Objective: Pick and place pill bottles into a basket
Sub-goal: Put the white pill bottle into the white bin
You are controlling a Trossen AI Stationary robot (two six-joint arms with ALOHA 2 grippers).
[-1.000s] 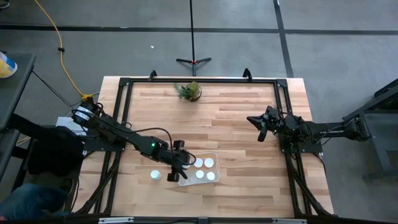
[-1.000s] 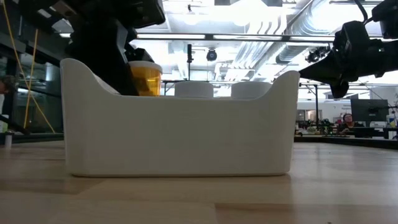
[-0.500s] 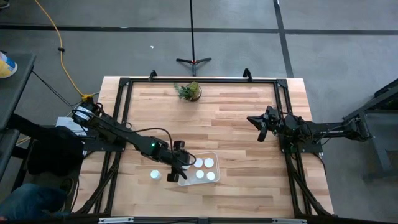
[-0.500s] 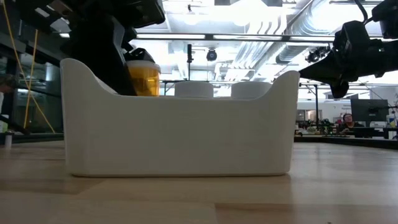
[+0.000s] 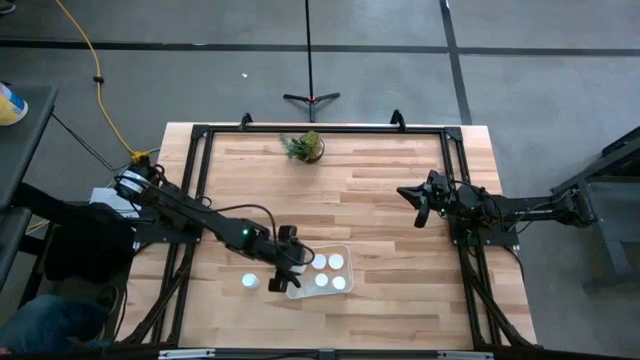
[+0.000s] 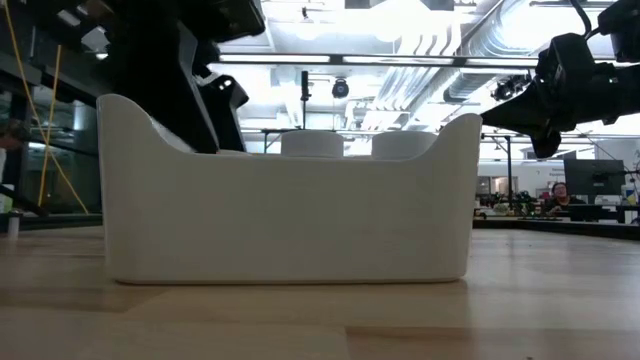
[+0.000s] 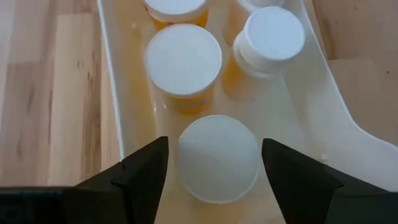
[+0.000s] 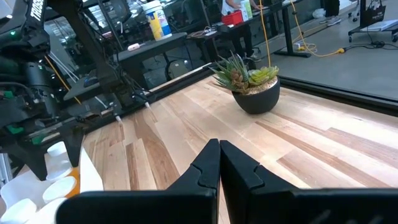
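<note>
Wood-plank table [image 5: 360, 190] (potted plant [image 5: 304, 146] at far edge) over grey floor [image 5: 200, 80].

Bright, even overhead light. In the low view, ceiling fixtures [image 6: 330, 60] glare at twelve o'clock, leaving the arms silhouetted. The basket [image 7: 323, 118] wall shows soft amber-tinted shadows.

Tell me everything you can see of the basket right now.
The basket is a shallow white rectangular bin, plastic by its look, with rounded corners and a rim that dips along its long side. It sits flat on the table, near the front edge. White-capped amber bottles stand upright inside. The open left gripper straddles one at its end; another bottle stands outside.
</note>
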